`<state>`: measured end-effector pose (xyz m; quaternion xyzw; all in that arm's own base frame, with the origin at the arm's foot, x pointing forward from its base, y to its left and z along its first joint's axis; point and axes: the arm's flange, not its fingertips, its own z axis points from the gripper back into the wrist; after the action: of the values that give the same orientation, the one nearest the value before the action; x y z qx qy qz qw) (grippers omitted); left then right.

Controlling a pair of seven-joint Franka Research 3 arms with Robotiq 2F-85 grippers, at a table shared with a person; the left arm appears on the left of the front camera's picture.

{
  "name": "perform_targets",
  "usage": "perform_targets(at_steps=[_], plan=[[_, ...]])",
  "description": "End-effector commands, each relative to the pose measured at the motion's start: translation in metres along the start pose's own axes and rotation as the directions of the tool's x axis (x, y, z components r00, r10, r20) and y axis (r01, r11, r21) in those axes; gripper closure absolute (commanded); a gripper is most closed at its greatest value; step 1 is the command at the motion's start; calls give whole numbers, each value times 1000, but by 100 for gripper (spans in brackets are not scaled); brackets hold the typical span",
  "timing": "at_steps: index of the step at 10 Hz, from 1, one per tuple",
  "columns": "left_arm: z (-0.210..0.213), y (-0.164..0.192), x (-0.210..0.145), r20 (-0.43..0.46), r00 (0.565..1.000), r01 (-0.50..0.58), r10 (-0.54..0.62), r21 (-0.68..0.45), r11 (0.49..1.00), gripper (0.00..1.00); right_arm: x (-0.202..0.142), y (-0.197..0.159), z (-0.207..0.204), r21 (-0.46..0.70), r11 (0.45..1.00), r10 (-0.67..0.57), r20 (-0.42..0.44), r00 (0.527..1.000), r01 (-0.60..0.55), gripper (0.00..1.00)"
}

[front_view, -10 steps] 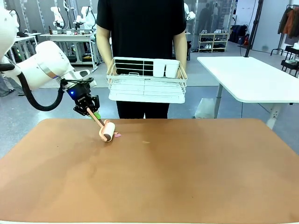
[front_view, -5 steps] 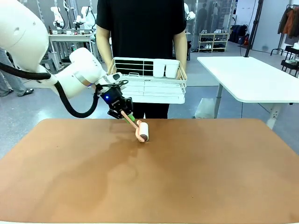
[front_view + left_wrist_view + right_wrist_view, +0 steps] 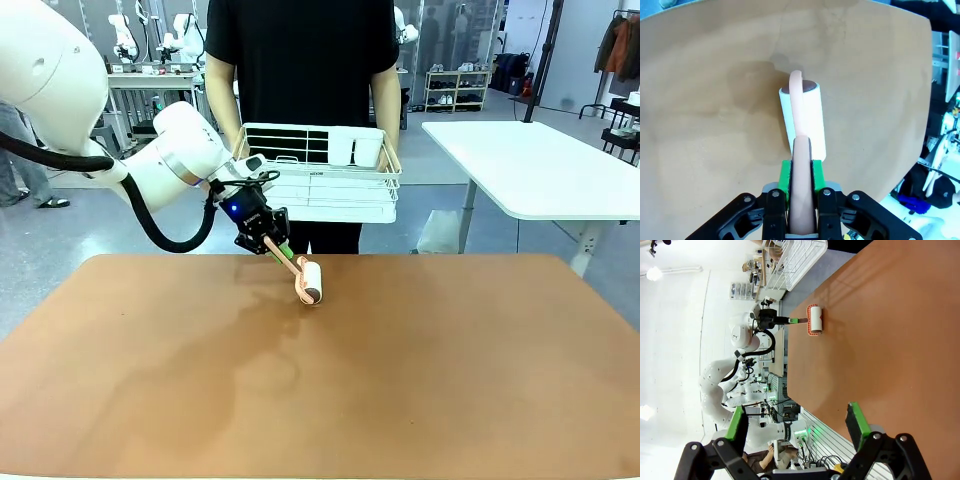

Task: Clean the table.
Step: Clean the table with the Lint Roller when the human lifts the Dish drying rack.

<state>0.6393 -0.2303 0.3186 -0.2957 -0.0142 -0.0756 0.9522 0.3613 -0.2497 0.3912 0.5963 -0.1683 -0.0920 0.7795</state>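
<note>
Partly hidden: lint roller handle (image 3: 801, 150) clamped in left gripper (image 3: 277, 249), head on table (image 3: 420, 380).

The table (image 3: 420, 380) is a plain matte reddish-brown, and the lint roller (image 3: 309, 283) on it has a white roll on a salmon-pink frame and handle. Over the table's far edge, the left gripper (image 3: 277, 248) is black with bright green pads (image 3: 784, 175) on a white arm (image 3: 170, 160); the right gripper (image 3: 796, 422) shows the same black and green. Beyond the table, a person in a black top (image 3: 300, 60) holds a white wire basket (image 3: 315, 188).
</note>
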Motion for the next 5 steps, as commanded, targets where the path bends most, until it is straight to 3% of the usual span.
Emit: perform_targets(at_steps=[1,3,4,5], plan=[[14,1,-23,-47,999,10,-8,40,999,79,-1,3,0,10,1000,8,3,1000,-8,0],[70,-31,-41,-11,999,47,-46,64,997,79,-1,3,0,10,1000,8,3,1000,-8,0],[96,-39,-54,-58,998,29,-22,130,991,79,-1,3,0,10,1000,8,3,1000,-8,0],[123,-43,-66,-39,999,28,-22,184,983,79,-1,3,0,10,1000,8,3,1000,-8,0]])
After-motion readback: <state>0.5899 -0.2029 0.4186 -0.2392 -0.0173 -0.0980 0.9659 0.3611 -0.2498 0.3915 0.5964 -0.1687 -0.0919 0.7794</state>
